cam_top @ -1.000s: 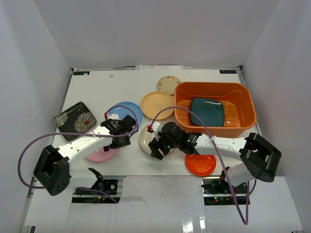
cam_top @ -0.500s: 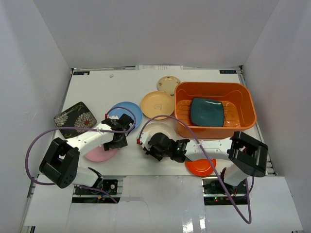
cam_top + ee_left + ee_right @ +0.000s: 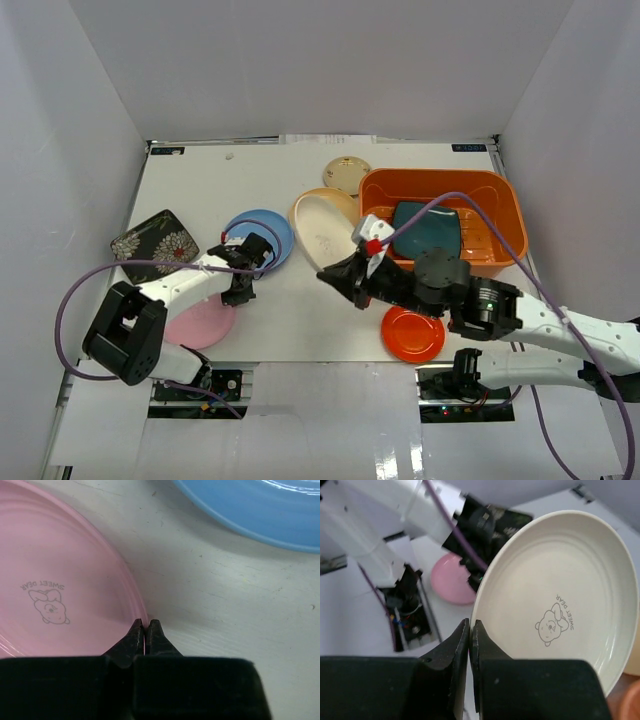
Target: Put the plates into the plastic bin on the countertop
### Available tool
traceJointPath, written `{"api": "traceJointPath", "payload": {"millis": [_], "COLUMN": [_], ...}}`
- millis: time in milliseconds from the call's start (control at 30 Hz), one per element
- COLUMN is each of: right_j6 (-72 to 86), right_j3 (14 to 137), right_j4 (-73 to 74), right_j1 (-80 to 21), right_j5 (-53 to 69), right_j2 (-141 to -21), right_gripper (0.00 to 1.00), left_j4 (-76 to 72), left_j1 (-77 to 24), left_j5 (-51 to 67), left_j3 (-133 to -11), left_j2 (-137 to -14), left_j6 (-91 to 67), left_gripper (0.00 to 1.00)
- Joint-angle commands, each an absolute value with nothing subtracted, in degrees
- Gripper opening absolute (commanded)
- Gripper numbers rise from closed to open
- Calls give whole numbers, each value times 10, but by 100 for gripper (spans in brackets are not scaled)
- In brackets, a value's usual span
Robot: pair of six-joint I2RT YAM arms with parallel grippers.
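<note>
White countertop (image 3: 190, 180), pale grey walls around it. Far left: black floral plate (image 3: 155, 247) lies flat, untouched. Pink plate (image 3: 200, 322) sits at the near edge. The left gripper (image 3: 145, 629) is at its right rim, jaws closed to a sliver with the rim apparently pinched between them; cannot tell if the plate is off the surface. Blue plate (image 3: 265, 228) lies just beyond that gripper, flat on the table.

Centre: cream plate (image 3: 325, 228) is in the air and tilted, with the right gripper (image 3: 470, 626) clamped thin on its near rim. It hangs just left of the plastic bin (image 3: 440, 177), not yet over it. Small beige plate (image 3: 346, 175) lies behind, close to the bin's left corner.

Right: the orange bin holds one dark teal plate (image 3: 425, 228) leaning on its floor. Red-orange plate (image 3: 412, 333) rests on the table in front of the bin, near the right arm.

Step in hand, judged: carrying the cream plate to the bin. Next it needs to move right over the near-left rim, clear the wall, get low beside or on the teal plate, then open the jaws. The grip is on the rim only, so the plate could swing or slip. Most plates are left to do.
</note>
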State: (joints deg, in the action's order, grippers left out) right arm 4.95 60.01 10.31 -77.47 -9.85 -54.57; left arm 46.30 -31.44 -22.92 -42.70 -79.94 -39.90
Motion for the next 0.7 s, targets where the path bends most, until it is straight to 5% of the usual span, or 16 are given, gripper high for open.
{"api": "traceJointPath", "payload": {"millis": [0, 100, 300, 667], "right_j6": [-15, -78, -65, -24], "right_j3": [626, 632, 597, 558], "right_j4": [102, 102, 100, 77], "right_j1": [-771, -699, -426, -280], "right_j5": [-239, -361, -210, -126], "right_j2": [-534, -556, -605, -771], "right_gripper": [8, 8, 8, 8], "left_j4": [438, 434, 477, 486], "left_j1": [-311, -311, -337, -414], "left_j5": [-177, -153, -126, -130], "left_j3": [-420, -421, -504, -770], "left_j2": [-785, -741, -641, -666], "left_j6": [-407, -403, -380, -330], "left_gripper": [0, 0, 0, 0]}}
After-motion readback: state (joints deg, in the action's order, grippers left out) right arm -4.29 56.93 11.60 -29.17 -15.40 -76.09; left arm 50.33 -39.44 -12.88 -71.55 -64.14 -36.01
